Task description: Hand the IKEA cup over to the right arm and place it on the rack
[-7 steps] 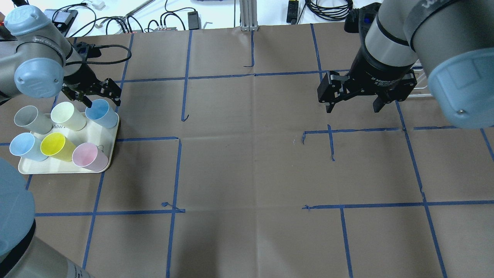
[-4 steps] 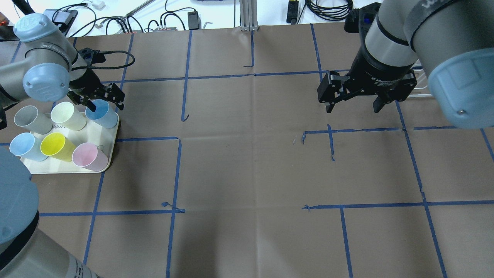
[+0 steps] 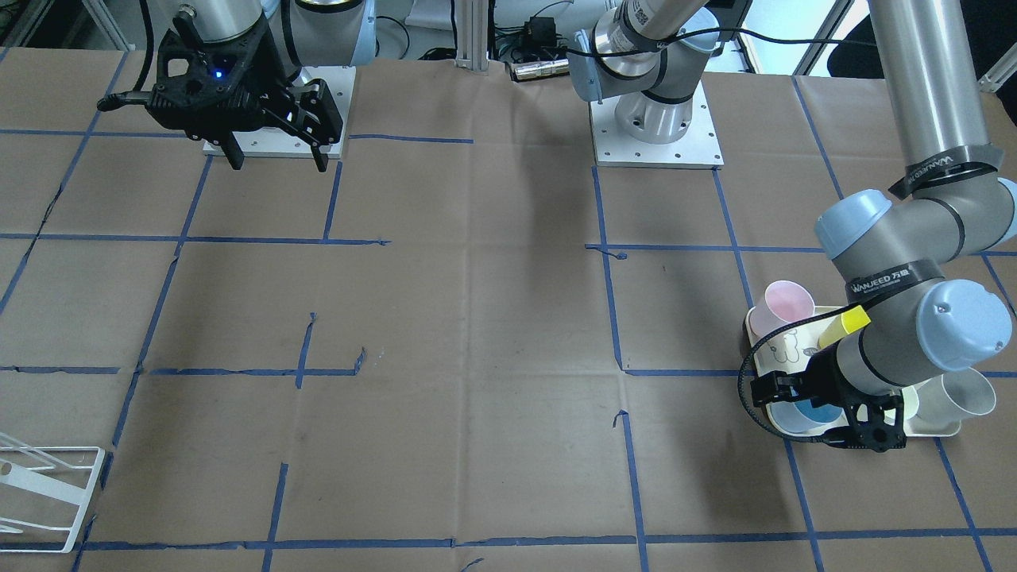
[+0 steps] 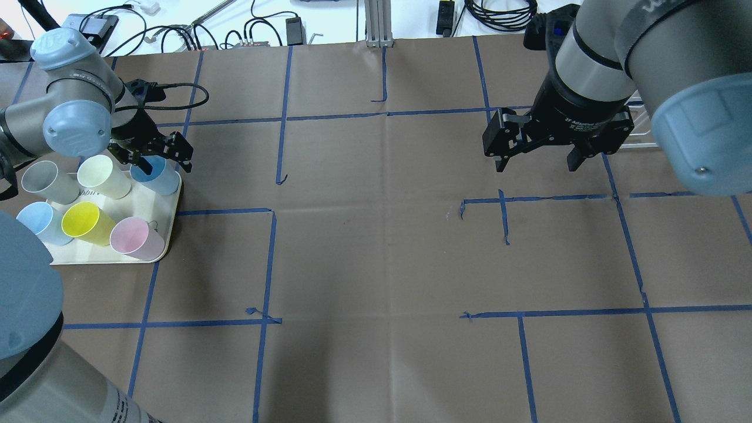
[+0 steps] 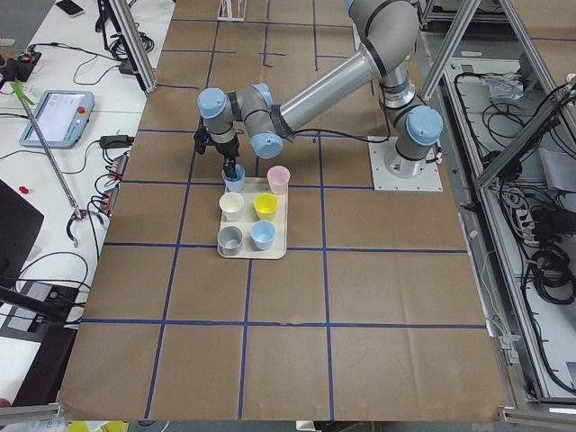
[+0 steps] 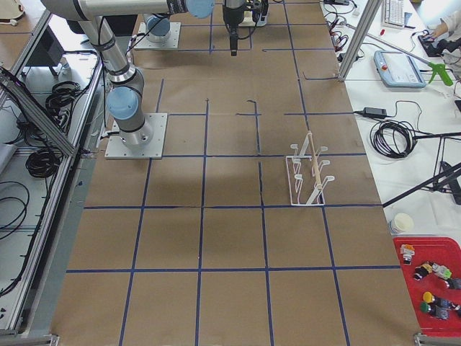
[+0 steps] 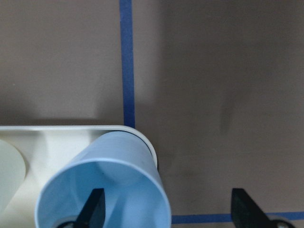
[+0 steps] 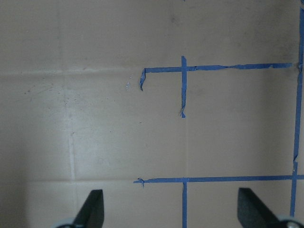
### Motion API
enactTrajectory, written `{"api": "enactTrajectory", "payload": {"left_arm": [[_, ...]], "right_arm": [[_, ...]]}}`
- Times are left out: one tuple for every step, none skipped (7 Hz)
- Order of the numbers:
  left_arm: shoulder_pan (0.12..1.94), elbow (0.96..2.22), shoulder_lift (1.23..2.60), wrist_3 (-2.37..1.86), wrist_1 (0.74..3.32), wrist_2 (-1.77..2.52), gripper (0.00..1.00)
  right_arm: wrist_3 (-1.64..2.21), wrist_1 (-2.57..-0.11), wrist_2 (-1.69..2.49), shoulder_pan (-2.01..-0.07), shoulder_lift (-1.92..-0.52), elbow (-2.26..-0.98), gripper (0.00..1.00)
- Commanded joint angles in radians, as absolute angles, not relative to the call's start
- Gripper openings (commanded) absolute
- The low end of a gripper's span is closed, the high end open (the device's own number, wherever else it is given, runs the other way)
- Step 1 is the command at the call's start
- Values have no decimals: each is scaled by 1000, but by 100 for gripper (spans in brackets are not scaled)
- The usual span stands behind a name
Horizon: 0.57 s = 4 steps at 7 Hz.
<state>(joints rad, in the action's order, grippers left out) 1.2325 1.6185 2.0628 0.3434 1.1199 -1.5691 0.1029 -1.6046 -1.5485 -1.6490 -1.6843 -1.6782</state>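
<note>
A light blue IKEA cup (image 4: 158, 178) stands upright at the far right corner of the cream tray (image 4: 171, 226). My left gripper (image 4: 165, 162) is open around the cup's wall. In the left wrist view one finger (image 7: 94, 209) is inside the cup (image 7: 111, 164) and the other stands outside it, over the paper. My right gripper (image 4: 536, 164) is open and empty, hanging above the table on the right side. The white wire rack (image 6: 308, 173) stands on the table beyond the right arm; its corner also shows in the front-facing view (image 3: 48, 485).
The tray also holds grey (image 4: 48, 182), cream (image 4: 104, 176), pale blue (image 4: 41, 224), yellow (image 4: 88, 223) and pink (image 4: 138, 238) cups, standing close together. The brown paper tabletop carries a grid of blue tape lines (image 4: 270, 258). Cables lie along the far edge (image 4: 176, 35).
My left gripper has moved down onto the light blue cup, with one finger now inside it. The right arm has not moved.
</note>
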Motion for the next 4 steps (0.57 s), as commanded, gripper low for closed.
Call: {"api": "enactTrajectory", "payload": {"left_arm": [[1229, 1615, 2065, 365, 1120, -1572, 51], [1227, 1615, 2065, 374, 1120, -1577, 32], [1227, 1611, 2065, 374, 1121, -1580, 14], [1227, 1608, 2065, 374, 1121, -1580, 0]], "right_arm": [[103, -1605, -1548, -1649, -1684, -1678, 100], [103, -1605, -1548, -1649, -1684, -1678, 100], [103, -1605, -1548, -1649, -1684, -1678, 100], [103, -1605, -1548, -1649, -1684, -1678, 100]]}}
